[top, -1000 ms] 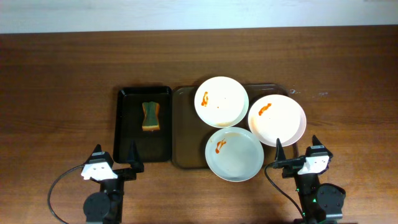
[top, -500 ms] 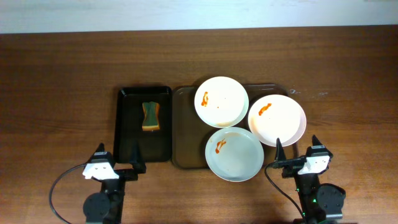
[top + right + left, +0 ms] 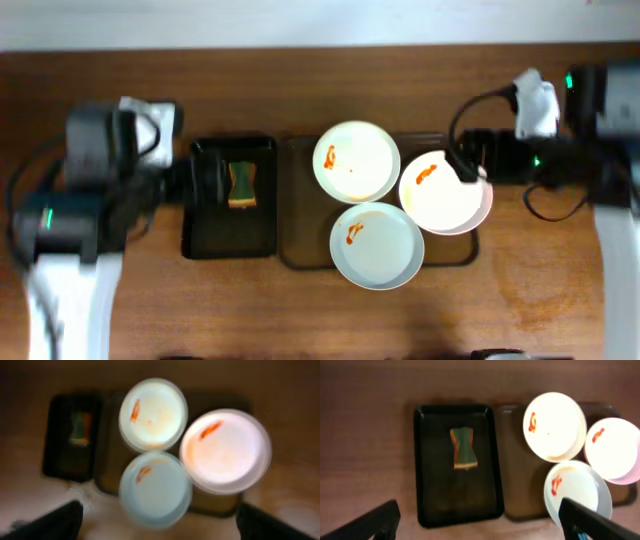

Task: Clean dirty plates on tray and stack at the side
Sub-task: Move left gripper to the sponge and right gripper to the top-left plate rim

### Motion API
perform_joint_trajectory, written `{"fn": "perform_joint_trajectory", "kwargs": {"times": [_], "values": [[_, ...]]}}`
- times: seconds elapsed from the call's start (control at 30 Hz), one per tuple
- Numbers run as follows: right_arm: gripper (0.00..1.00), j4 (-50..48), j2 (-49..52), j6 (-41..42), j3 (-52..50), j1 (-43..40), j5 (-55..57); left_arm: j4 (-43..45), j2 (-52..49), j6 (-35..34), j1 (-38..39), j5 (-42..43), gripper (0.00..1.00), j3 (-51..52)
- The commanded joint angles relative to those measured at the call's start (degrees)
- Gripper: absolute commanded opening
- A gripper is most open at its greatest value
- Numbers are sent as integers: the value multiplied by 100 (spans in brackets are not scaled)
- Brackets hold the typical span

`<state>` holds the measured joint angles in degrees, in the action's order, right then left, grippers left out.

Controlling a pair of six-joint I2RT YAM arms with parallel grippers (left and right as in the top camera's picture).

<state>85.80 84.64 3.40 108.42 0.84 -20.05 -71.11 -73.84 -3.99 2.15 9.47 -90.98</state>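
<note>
Three dirty plates with red sauce smears lie on the brown tray (image 3: pixel 300 215): a white plate (image 3: pixel 356 162) at the back, a pink plate (image 3: pixel 446 193) on the right and a pale blue plate (image 3: pixel 377 246) at the front. A green and yellow sponge (image 3: pixel 242 185) lies in the black tray (image 3: pixel 232 235). My left gripper (image 3: pixel 200 182) is open and empty, high by the black tray's left side. My right gripper (image 3: pixel 468 160) is open and empty, high by the pink plate's right rim. The left wrist view shows the sponge (image 3: pixel 463 449) and the white plate (image 3: pixel 554 427). The blurred right wrist view shows the pink plate (image 3: pixel 225 451).
The black tray stands directly left of the brown tray on the wooden table (image 3: pixel 560 290). Both arms reach in from the left and right sides, with cables trailing near the right arm.
Both arms have lifted from their rest spots at the table's front edge and swung up over the table, the left towards the black tray and the right towards the pink plate. Plates and sponge have not moved.
</note>
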Motion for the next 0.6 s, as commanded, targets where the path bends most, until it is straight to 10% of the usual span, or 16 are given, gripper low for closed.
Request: {"fn": "perform_joint_trajectory", "kwargs": {"times": [0.0, 0.13, 0.57], "values": [[95, 317, 1108, 48, 511, 35, -619, -175, -1279, 146, -17, 197, 100, -581], [75, 269, 2258, 52, 503, 472, 433, 282, -2588, 146, -17, 278, 84, -581], [42, -1589, 4986, 914, 492, 1233, 1687, 1016, -3609, 146, -7, 254, 84, -566]]}}
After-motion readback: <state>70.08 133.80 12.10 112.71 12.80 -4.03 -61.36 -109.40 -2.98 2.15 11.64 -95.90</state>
